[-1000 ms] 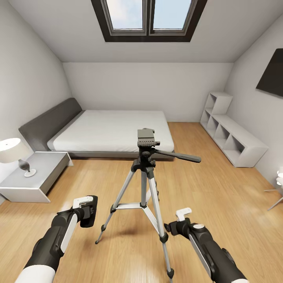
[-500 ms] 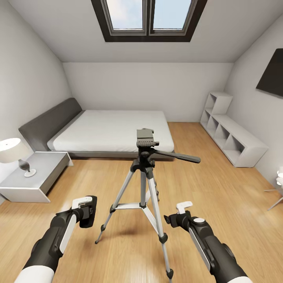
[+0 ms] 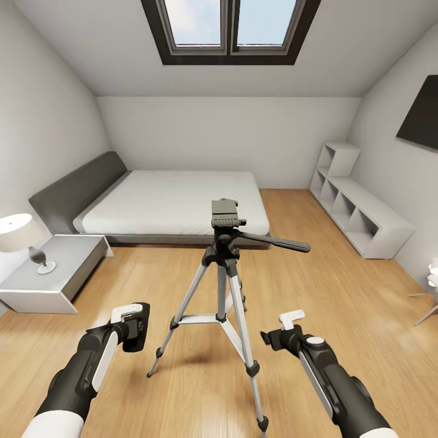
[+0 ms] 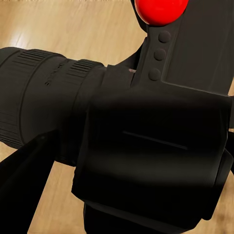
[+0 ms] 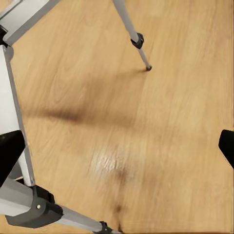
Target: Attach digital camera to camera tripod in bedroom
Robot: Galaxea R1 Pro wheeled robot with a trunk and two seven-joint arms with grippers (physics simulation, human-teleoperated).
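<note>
The camera tripod [image 3: 224, 243] stands upright on the wood floor right in front of me, its dark grey head bare and the black pan handle pointing right. My left gripper [image 3: 132, 327] hangs low to the left of the tripod's legs, shut on the digital camera [image 3: 138, 331]. The left wrist view shows the camera [image 4: 146, 146] close up, lens barrel to one side and red button at the edge. My right gripper [image 3: 286, 333] is open and empty, low on the tripod's right. Its wrist view looks down past the gripper [image 5: 117, 148] at silver tripod legs [image 5: 130, 29].
A low grey bed [image 3: 176, 204] lies behind the tripod. A grey nightstand [image 3: 55, 274] with a lamp [image 3: 18, 234] is at the left, a white cubby shelf [image 3: 359, 213] along the right wall, and a floor lamp [image 3: 431, 286] at the right edge.
My right gripper has shifted a little to the right, away from the tripod's near leg. The left gripper, still holding the camera, and the tripod have stayed put.
</note>
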